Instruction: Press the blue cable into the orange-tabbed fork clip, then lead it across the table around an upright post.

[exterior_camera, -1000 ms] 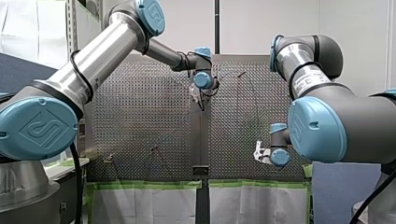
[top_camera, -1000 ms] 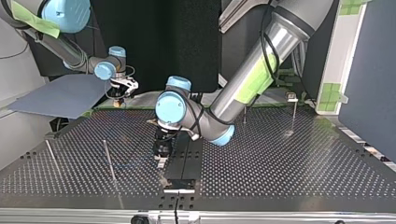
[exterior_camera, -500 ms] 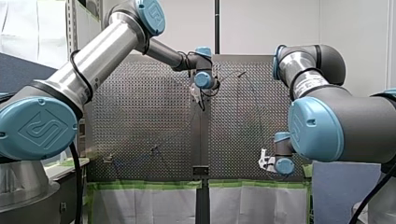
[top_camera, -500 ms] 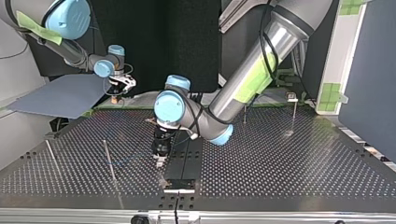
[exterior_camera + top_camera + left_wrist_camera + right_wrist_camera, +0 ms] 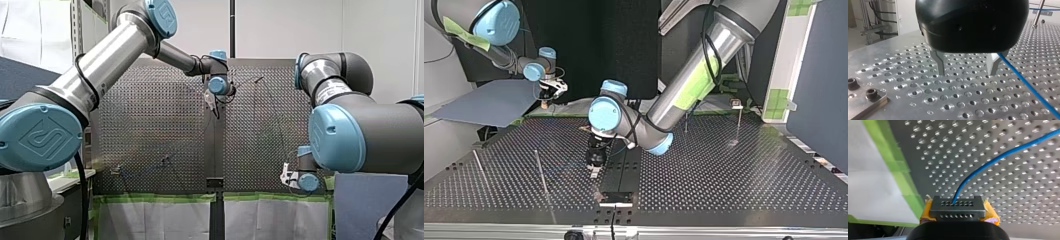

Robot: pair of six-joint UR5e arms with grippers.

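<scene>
We work over a perforated metal table (image 5: 724, 165) edged with green tape (image 5: 901, 177). A grey-blue panel (image 5: 489, 102) lies off it at the top view's nine o'clock, and pale walls stand behind in the front view. Thin upright posts (image 5: 540, 170) rise at the top view's eight o'clock, and other posts (image 5: 739, 125) at two o'clock.

Our right gripper (image 5: 958, 205) sits at ten o'clock in the top view, over the taped edge nearest the arms. It is clenched on the blue cable (image 5: 998, 157), which comes out from between its yellow pads (image 5: 991, 213) and runs away over the holes.

Our left gripper (image 5: 966, 67) hangs near the table's middle. Its metal fingers (image 5: 941, 63) are spread wide, with the tips just above the surface. The cable passes beside one finger, outside the gap. We cannot tell whether it touches.
</scene>
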